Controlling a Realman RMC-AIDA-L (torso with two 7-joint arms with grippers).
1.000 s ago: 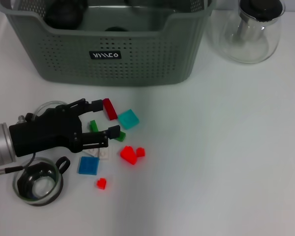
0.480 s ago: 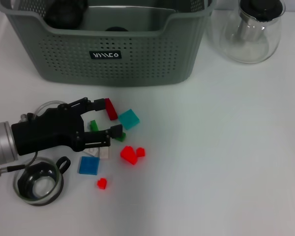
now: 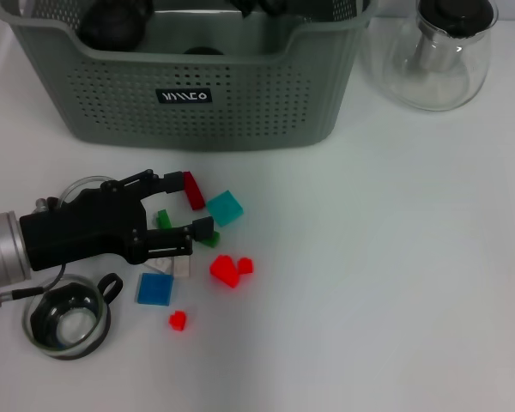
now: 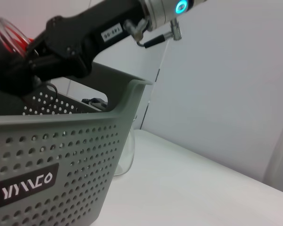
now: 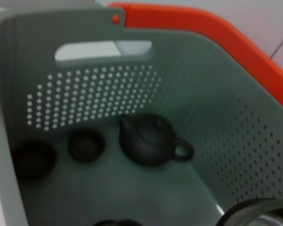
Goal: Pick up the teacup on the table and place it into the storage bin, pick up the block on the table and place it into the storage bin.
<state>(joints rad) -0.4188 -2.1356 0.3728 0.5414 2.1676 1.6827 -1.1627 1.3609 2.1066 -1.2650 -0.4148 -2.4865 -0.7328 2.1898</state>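
Several small plastic blocks lie scattered on the white surface point(image 3: 395, 283) near its left front: a teal square point(image 3: 225, 207), a flat blue tile point(image 3: 154, 288), a dark red bar point(image 3: 191, 190), green pieces point(image 3: 164, 219) and bright red bits point(image 3: 224, 269). Behind them sits the grey-green perforated storage bin point(image 3: 240, 103), dark teaware inside. The left gripper point(image 3: 187, 209) hangs low over the blocks, fingers spread, barely shifted since half a second ago. A glass teacup point(image 3: 66, 319) sits by the front left edge. The right gripper point(image 4: 19, 61), inside the bin, pinches a clear cup.
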